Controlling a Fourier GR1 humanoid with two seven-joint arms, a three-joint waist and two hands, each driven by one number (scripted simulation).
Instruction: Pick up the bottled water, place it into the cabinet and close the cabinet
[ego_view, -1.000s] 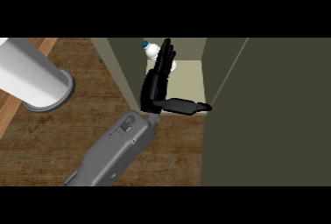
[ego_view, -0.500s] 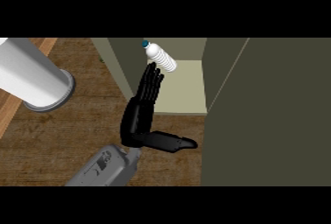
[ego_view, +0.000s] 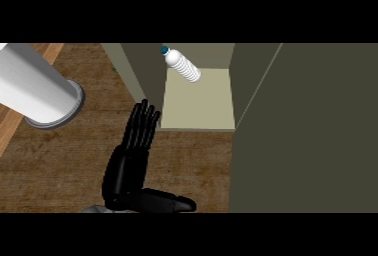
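Observation:
The bottled water (ego_view: 183, 66), white with a teal cap, stands inside the open cabinet at the back of its pale shelf (ego_view: 198, 107), leaning as seen from above. My left hand (ego_view: 127, 170) is on the counter side, in front of the cabinet's left edge. Its fingers are straight and point toward the cabinet, the thumb sticks out to the right, and it holds nothing. A clear gap separates the hand from the bottle. The cabinet door (ego_view: 310, 125), a large dark olive panel, stands open at the right. My right hand does not show.
A big white cylinder (ego_view: 37, 90) lies at the left over the wooden counter (ego_view: 66, 160). The cabinet's left wall (ego_view: 136, 75) rises just beyond my fingertips.
My left hand has pulled back out of the cabinet toward the lower edge, away from the bottle. The bottle has stayed on the shelf.

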